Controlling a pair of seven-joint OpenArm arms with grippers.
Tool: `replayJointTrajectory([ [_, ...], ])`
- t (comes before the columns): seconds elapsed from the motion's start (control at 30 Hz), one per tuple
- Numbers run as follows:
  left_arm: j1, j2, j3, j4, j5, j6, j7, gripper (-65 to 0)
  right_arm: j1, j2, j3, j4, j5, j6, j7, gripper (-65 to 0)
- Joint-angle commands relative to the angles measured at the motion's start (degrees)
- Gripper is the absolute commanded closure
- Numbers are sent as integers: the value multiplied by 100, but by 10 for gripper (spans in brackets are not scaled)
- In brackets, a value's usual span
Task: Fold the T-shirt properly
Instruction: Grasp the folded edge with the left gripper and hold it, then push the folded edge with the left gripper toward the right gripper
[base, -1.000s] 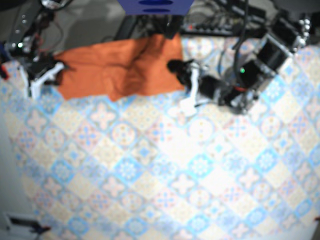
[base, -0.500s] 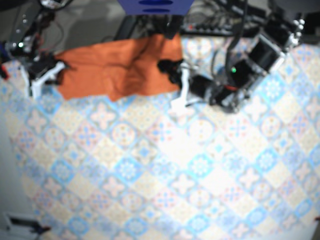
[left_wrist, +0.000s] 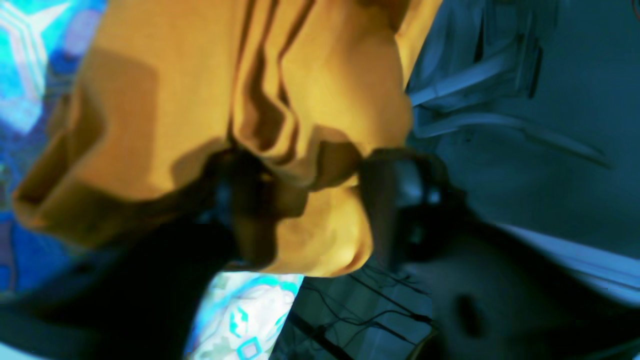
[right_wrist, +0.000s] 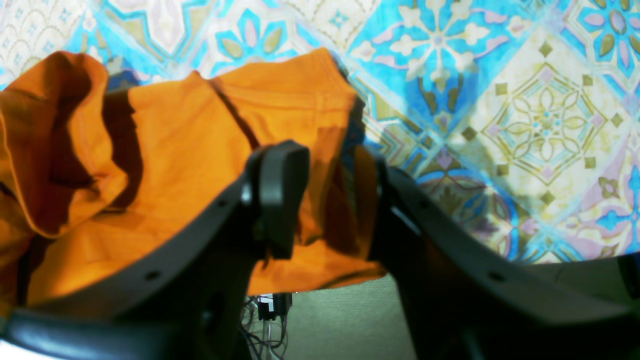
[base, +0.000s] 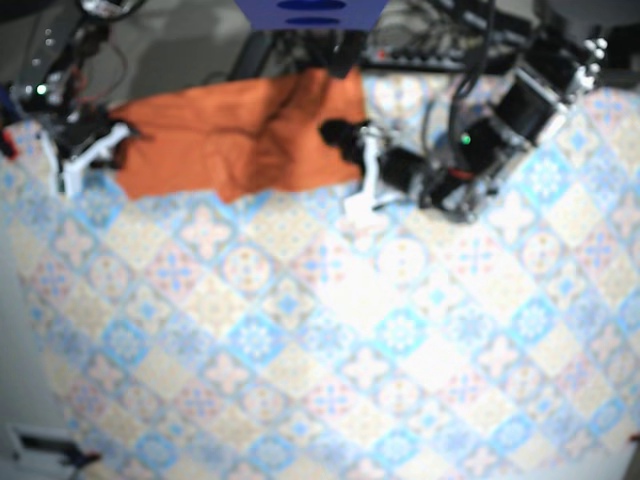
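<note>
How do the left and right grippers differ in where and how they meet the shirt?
The left gripper meets the T-shirt at the base view's right end, the right gripper at the opposite end. Cloth between the left's fingers is bunched and creased; the right's is a flatter hemmed edge. Both straddle cloth; clamping is unclear.

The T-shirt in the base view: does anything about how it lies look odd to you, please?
Yes: the T-shirt lies creased and bunched at the far edge of the table, apparently overhanging it, not spread flat.
</note>
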Motion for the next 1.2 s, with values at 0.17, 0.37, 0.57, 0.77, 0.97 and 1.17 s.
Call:
replayJointTrajectory([
  [0.17, -101, 132, -11, 76, -130, -22, -17, -50, 15, 69, 22, 104, 82, 24, 80, -197],
  [0.37, -198, 387, 288, 94, -130, -22, -17, 0, 15, 69, 22, 104, 82, 24, 80, -197],
  [0.57, -383, 615, 666, 94, -130, -22, -35, 0, 15, 69, 22, 113, 82, 24, 80, -197],
  [0.77, -576, 861, 833, 85, -130, -22, -35, 0, 15, 69, 22, 113, 82, 24, 80, -197],
  [0.97, -646, 1152, 1026, 85, -130, -31, -35, 0, 32, -1, 22, 104, 82, 24, 89, -197],
  [1.17, -646, 1503, 1035, 76, 379, -49, 18, 0, 41, -89, 22, 113, 82, 24, 89, -197],
])
